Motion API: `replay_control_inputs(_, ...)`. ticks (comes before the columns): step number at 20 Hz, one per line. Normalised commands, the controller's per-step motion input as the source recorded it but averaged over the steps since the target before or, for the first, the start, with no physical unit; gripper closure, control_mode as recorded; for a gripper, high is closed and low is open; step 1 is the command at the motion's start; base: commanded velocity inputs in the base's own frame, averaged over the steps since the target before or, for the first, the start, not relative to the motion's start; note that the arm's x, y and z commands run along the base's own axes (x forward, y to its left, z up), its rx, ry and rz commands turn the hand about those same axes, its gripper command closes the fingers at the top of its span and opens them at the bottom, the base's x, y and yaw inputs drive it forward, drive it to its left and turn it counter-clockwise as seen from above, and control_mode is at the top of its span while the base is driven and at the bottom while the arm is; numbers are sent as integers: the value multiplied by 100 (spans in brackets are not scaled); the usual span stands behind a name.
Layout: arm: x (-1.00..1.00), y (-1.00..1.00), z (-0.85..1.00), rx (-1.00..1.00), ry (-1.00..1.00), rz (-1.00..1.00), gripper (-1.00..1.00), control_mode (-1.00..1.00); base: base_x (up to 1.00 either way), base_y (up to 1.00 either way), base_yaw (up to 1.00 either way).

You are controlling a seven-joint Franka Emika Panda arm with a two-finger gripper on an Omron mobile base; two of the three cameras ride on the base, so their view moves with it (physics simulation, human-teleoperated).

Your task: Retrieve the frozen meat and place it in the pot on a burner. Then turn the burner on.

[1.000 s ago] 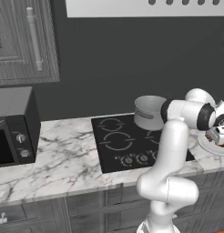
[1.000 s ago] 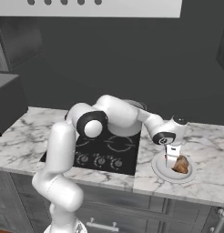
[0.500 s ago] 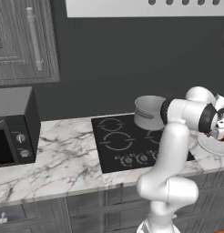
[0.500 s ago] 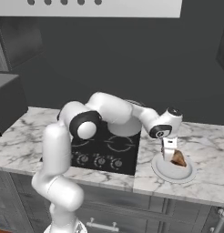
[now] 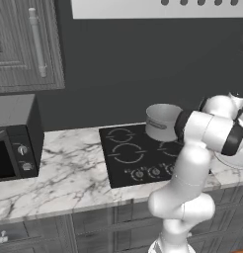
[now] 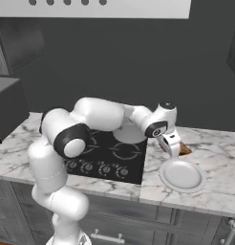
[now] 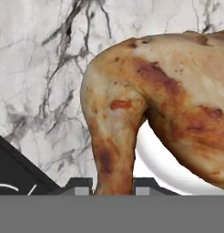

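Observation:
The frozen meat [image 6: 185, 149], a lumpy brown-orange piece, hangs just above the back rim of the round white plate [image 6: 182, 176], and my gripper [image 6: 178, 148] is shut on it. In the hand view the meat [image 7: 155, 100] looms large between my two dark fingertips [image 7: 83, 185], with the gripper [image 7: 113, 186] closed around its lower lobe. The plate [image 7: 155, 170] shows below it. The grey metal pot [image 5: 163, 121] stands on the back right burner of the black cooktop [image 5: 128, 158]; in the right base view my arm covers most of the pot [image 6: 130, 135].
Rotary burner knobs [image 5: 154, 172] line the cooktop's front edge. A black microwave [image 5: 15, 136] sits at the counter's left end. Marble counter [image 6: 219, 148] stretches right of the plate. A range hood [image 5: 158, 7] hangs overhead, with dark cabinets [image 5: 24, 44] at the upper left.
The gripper has lifted the meat off the plate and carried it up and back toward the cooktop side. The plate now lies bare.

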Motion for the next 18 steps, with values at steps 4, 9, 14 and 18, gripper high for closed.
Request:
replay_control_inputs(4, -20, 0, 63, 0, -19, 60, 100, -100, 0, 0, 0)
replay_control_inputs(9, -24, 0, 65, 0, -20, 39, 100, -100, 0, 0, 0)
replay_control_inputs(14, 0, 0, 55, 0, -5, 31, 100, -100, 0, 0, 0)
replay_control_inputs(18, 14, 8, 41, -1, 2, 35, 100, -100, 0, 0, 0)
